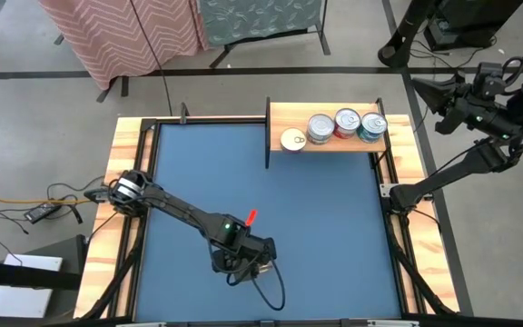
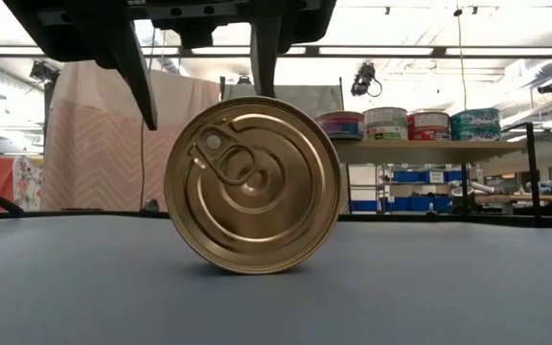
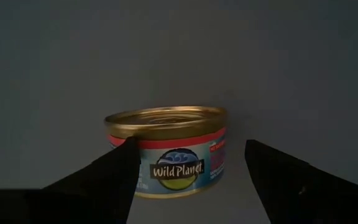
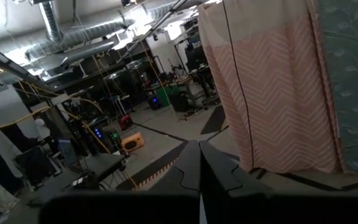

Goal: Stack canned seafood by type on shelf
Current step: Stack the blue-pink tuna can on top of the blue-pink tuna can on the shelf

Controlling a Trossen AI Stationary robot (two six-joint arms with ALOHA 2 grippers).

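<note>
1. Left gripper (image 1: pixel 243 263) is at the near middle of the blue table (image 1: pixel 334 236), pointing straight down, fingers (image 3: pixel 104 180) spread wide and holding nothing.
2. Gold tin (image 2: pixel 253 184) is standing on its edge on the table, lid with pull tab facing the low camera. In the left wrist view it sits between the two open fingers, label side showing; one finger is close to its rim, and whether it touches I cannot tell.
3. Step in hand, as I judge it: grasp this gold tin for the shelf (image 1: pixel 284 116).
4. To do it well: lower until the pads sit level with the middle of the tin, then close across the curved side, not the flat lid and base; it will roll if nudged.
5. Centre first; the tin looks off toward one finger, so that finger would hit first and could roll it.
6. Shelf is at the far right of the table, well apart from the gold tin. It holds a row of tins (image 1: pixel 347 124) with red and teal labels, plus a white-topped one (image 1: pixel 292 140) at the row's left end.
7. Right gripper (image 4: pixel 199 168) is parked off the table's far right, raised, fingers pressed together, empty.
</note>
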